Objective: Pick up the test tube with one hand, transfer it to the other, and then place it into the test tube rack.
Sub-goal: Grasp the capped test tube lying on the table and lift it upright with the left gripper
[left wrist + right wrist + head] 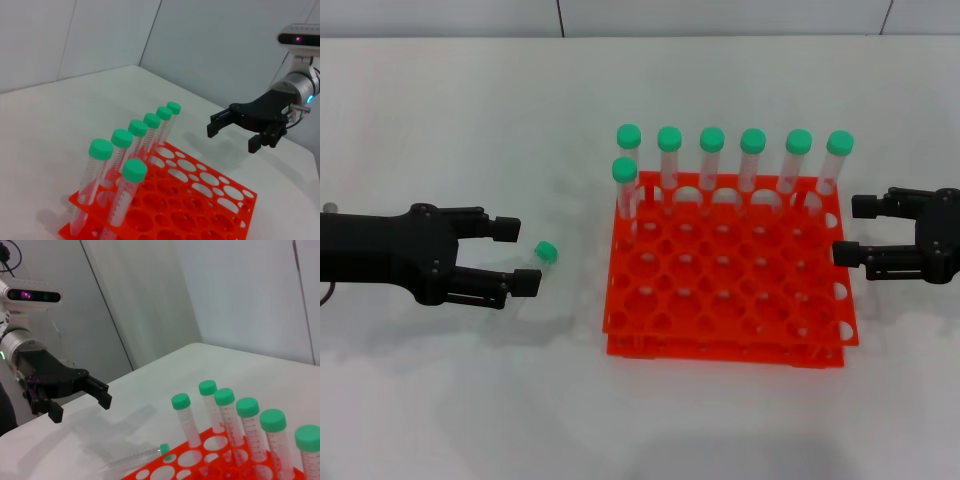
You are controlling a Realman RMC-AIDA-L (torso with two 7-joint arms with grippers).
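Head view: test tube [542, 254] on table between fingers of wide-open, empty left hand [513, 257].

Count: 8 green-capped tubes total. 7 stand upright in the test tube rack [720, 300] — 6 in the back row, 1 in the next row at its left end. 1 test tube [542, 254] lies loose on the table. 1 rack. 2 grippers: left gripper [518, 256], right gripper [853, 231].

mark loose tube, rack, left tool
test tube [546, 252], head view, on its green cap
test tube rack [724, 268], head view, middle of top grid
left tool [517, 256], head view, between its open fingertips
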